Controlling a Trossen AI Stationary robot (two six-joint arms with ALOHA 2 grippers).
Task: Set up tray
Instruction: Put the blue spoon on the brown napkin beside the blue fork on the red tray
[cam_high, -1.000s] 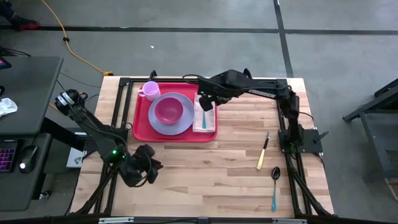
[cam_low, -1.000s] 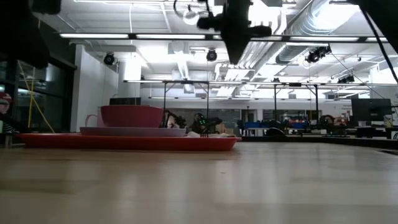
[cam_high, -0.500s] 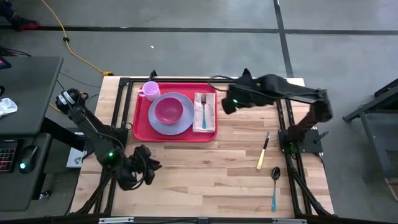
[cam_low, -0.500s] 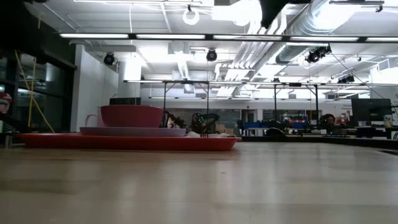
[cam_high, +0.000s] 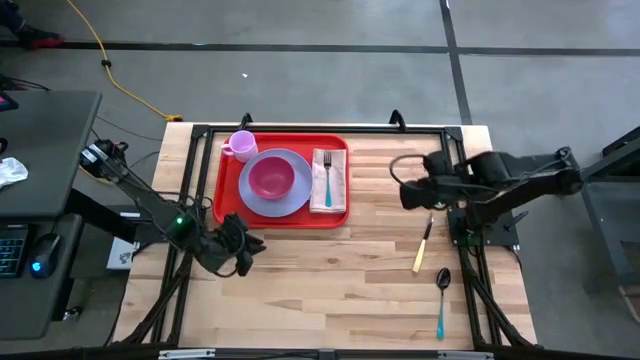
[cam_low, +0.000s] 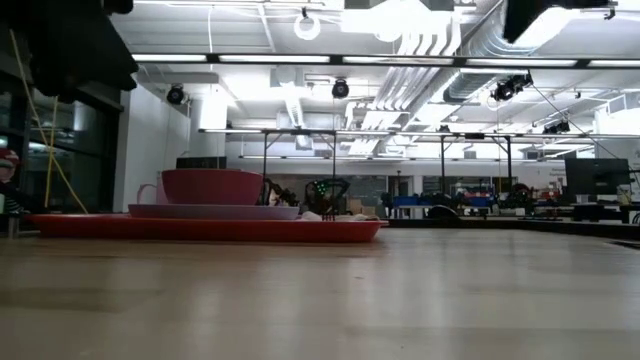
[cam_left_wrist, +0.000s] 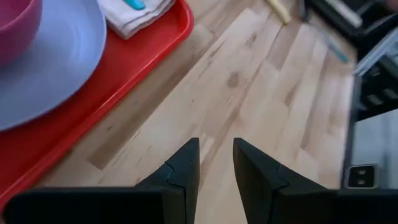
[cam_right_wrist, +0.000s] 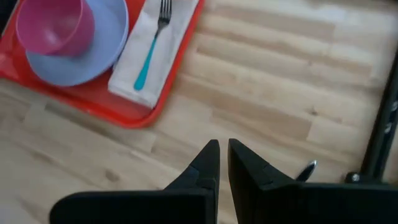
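Observation:
The red tray (cam_high: 226, 200) lies at the table's far left and holds a lavender plate (cam_high: 300, 195) with a pink bowl (cam_high: 271, 178), a pink mug (cam_high: 241, 145) and a beige napkin (cam_high: 318, 190) with a teal-handled fork (cam_high: 327, 180) on it. My right gripper (cam_high: 407, 192) hangs over bare table right of the tray, its fingers nearly together (cam_right_wrist: 224, 146) and empty. My left gripper (cam_high: 247, 250) hovers over the table just near of the tray's near edge (cam_left_wrist: 134, 68), its fingers a little apart (cam_left_wrist: 216, 146) and empty.
A yellow-handled knife (cam_high: 423, 246) and a teal-handled spoon (cam_high: 441, 298) lie on the table at the near right. Black frame rails (cam_high: 466, 250) run along the table's sides. The wooden top (cam_high: 330, 270) between the tray and the cutlery is bare.
My right gripper has drawn away from above the napkin on the tray, toward the table's right edge and a little nearer. The fork and napkin stay on the tray. My left gripper has shifted slightly toward the tray's near edge.

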